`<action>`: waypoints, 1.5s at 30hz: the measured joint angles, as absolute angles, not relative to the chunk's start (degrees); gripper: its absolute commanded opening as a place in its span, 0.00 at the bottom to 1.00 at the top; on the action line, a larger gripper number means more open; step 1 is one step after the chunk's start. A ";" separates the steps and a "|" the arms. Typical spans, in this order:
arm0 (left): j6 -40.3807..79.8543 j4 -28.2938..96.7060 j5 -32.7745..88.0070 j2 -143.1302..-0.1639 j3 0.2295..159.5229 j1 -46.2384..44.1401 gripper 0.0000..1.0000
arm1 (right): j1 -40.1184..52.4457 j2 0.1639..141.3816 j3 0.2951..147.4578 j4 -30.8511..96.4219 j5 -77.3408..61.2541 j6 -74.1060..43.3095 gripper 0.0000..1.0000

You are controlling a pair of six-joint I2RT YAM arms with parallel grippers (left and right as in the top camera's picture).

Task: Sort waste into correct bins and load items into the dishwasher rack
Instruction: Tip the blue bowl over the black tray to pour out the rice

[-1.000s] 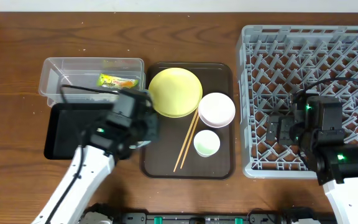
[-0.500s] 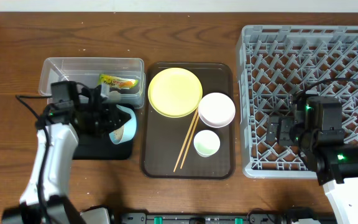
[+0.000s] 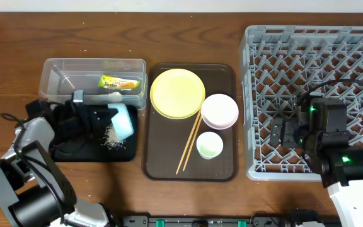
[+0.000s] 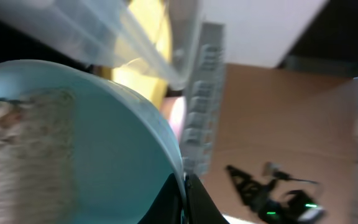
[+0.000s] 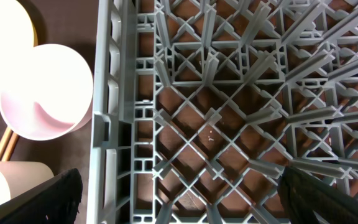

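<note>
**A:** Where is the light blue bowl [image 3: 123,121]?

**B:** Tipped up on its edge over the black tray [image 3: 87,152]; the left fingers [image 4: 196,205] pinch its rim, one on each side of the wall. A little heap of rice crumbs [image 3: 111,136] lies on that tray, just beside the bowl. The wrist view is blurred; a pale grainy patch shows inside the bowl, and I cannot tell what it is.

**A:** And the wrapper [image 3: 120,82]?

**B:** Inside the clear tub [image 3: 55,69], toward its right end; the tub sits just behind the black tray.

**A:** The other dishes?

**B:** All on the brown tray [image 3: 225,170]; the yellow plate [image 3: 178,93] is at the far end, with the white bowl [image 3: 219,111] just beside it on the right; the chopsticks [image 3: 189,144] lie slanted, side by side, between them; the green cup [image 3: 209,145] stands upright just right of the chopsticks, near the white bowl.

**A:** The other arm?

**B:** The right fingers [image 5: 55,199] are spread wide and hold nothing; they hang over the left part of the rack [image 3: 314,63], which stands on the counter [image 3: 17,38] right of the brown tray.
</note>
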State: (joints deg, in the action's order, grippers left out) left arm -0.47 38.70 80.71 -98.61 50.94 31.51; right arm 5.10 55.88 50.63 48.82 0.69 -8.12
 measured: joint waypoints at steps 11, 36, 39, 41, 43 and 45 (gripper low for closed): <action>7.81 38.79 87.66 -99.02 50.94 36.84 0.06 | 5.10 55.88 50.63 48.82 0.69 -8.12 0.99; 24.01 38.79 88.60 -99.02 50.94 41.85 0.06 | 5.10 55.88 50.63 48.82 0.69 -8.12 0.99; 23.99 38.79 88.60 -99.02 50.94 41.85 0.06 | 5.10 55.88 50.63 48.80 0.69 -8.12 0.99; 23.64 38.79 88.60 -99.02 50.94 41.82 0.06 | 5.10 55.88 50.63 48.80 0.69 -8.12 0.99; 22.37 39.11 88.58 -98.98 50.94 41.52 0.06 | 5.10 55.88 50.63 48.82 0.69 -8.12 0.99; 20.62 39.53 88.55 -98.41 50.94 40.49 0.06 | 5.10 55.88 50.63 48.80 0.69 -8.12 0.99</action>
